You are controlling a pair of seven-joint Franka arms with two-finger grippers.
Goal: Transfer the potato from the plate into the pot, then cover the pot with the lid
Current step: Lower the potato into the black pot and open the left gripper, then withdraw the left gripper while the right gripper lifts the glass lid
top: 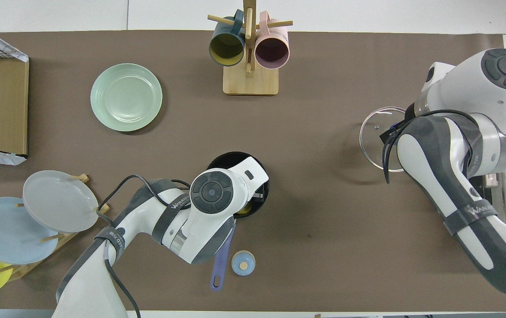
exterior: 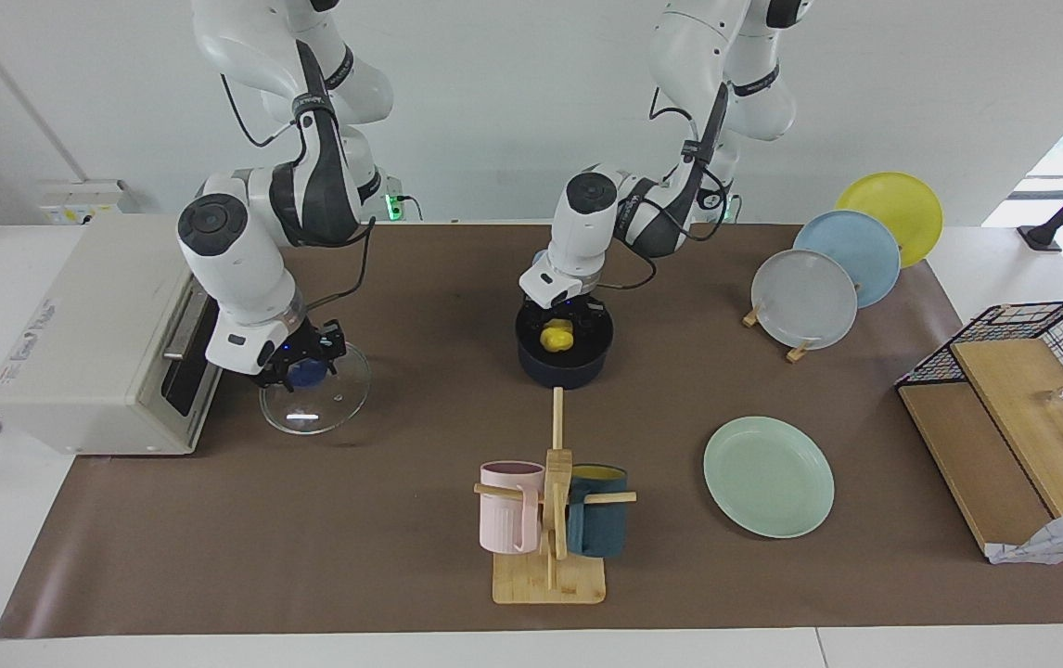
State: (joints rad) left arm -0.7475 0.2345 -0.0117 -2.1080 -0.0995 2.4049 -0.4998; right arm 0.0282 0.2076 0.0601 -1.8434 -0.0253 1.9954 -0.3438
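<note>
The yellow potato (exterior: 557, 338) lies inside the dark navy pot (exterior: 569, 373) at the table's middle, near the robots. My left gripper (exterior: 561, 321) reaches down into the pot, open, with a finger on either side of the potato. In the overhead view the left hand covers most of the pot (top: 231, 159); its blue handle (top: 222, 260) points toward the robots. The mint-green plate (exterior: 768, 475) is bare. The glass lid (exterior: 337, 399) is held up off the table toward the right arm's end. My right gripper (exterior: 304, 371) holds it by its blue knob.
A mug tree (exterior: 550, 520) with a pink and a teal mug stands farther out than the pot. A rack (exterior: 805, 299) of grey, blue and yellow plates and a wire basket (exterior: 1032, 339) sit at the left arm's end. A white oven (exterior: 96, 334) stands beside the lid. A small bell (top: 243, 263) sits by the pot handle.
</note>
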